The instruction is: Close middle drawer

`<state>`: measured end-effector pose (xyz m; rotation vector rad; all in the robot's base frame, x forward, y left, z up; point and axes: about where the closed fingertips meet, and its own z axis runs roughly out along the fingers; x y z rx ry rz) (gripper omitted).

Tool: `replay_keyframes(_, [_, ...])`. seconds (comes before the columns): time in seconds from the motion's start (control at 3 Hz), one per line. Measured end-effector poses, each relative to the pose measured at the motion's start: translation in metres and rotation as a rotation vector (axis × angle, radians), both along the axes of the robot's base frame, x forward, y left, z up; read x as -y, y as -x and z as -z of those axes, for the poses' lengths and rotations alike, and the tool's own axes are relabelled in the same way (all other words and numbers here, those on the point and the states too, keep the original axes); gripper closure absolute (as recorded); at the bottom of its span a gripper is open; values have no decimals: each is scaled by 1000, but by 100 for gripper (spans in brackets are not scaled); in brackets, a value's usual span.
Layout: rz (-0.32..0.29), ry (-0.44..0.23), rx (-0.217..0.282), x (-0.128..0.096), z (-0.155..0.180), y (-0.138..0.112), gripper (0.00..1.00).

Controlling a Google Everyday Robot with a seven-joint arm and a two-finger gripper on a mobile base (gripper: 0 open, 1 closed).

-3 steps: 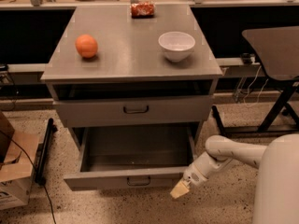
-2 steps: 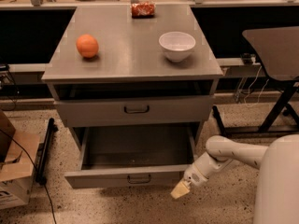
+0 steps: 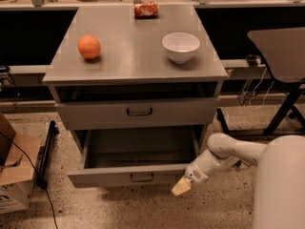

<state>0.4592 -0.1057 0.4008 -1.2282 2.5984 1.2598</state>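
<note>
The middle drawer (image 3: 105, 178) is seen pulled out, its front running nine to three. The gripper (image 3: 182, 187), closed on nothing, is held just before the front's right end. The front is found at eleven o'clock.

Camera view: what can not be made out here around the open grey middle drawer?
- Grey middle drawer: its rear interior is dark, shaded by the upper drawer.
- Space below it: hidden by the open drawer itself.
- Cream-tipped end effector, at that drawer front's right corner: contact unclear.
- Red packet on the cabinet top: label blurred.
</note>
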Motion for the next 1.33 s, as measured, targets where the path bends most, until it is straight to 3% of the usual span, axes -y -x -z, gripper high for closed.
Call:
replay_keyframes(0.67, [-1, -23, 27, -3, -10, -40, 100])
replay_keyframes(1.0, [-1, -23, 27, -3, -10, -40, 100])
replay_keyframes(1.33, [7, -7, 131, -6, -20, -67, 100])
